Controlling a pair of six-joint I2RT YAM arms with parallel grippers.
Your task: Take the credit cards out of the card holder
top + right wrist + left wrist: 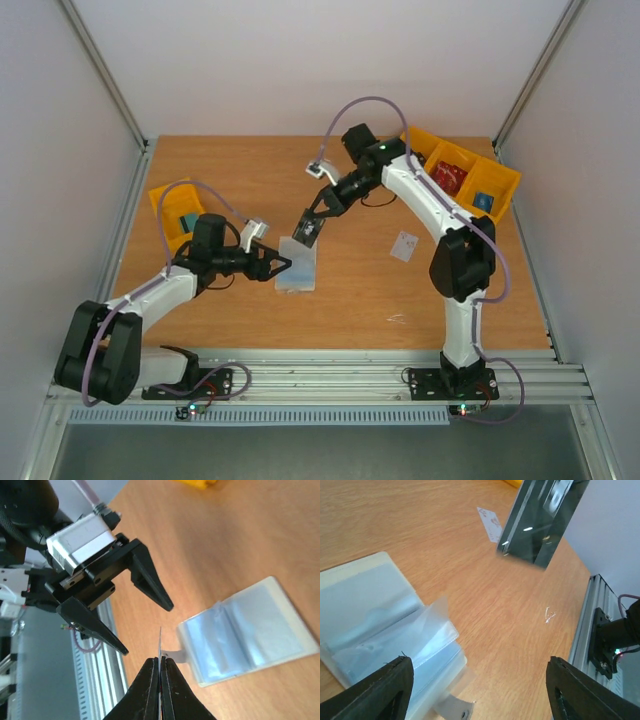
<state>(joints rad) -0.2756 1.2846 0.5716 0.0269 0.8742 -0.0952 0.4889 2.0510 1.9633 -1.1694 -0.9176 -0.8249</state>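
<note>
Overhead, the small flat folding card holder with pale blue-grey clear pockets (297, 268) lies open on the wooden tabletop (230, 180). The left gripper (278, 266) sits just left of the holder, its jaws spread with nothing between them. The right gripper (310, 232) hangs just above the holder's far edge, pinching a thin greyish rectangular card (307, 236) clear of the pockets. Well to the right of the holder lies a small whitish card with reddish markings (404, 246), flat on the wood. Yellow plastic bins (160, 198) stand far out to either side of the holder.

From the left wrist, the left gripper (479, 662) shows both black fingers (385, 690) wide apart, the holder (370, 605) just ahead with a clear sleeve lifted. This view shows the pale strap with a snap (452, 707) at the holder's near end. The whitish card (490, 524) lies beyond; its print is too small to read.

From the right wrist, the right gripper (160, 662) is clamped tight on the greyish card (160, 640), seen edge-on here. The left gripper (147, 630) gapes beside the holder (250, 635).
</note>
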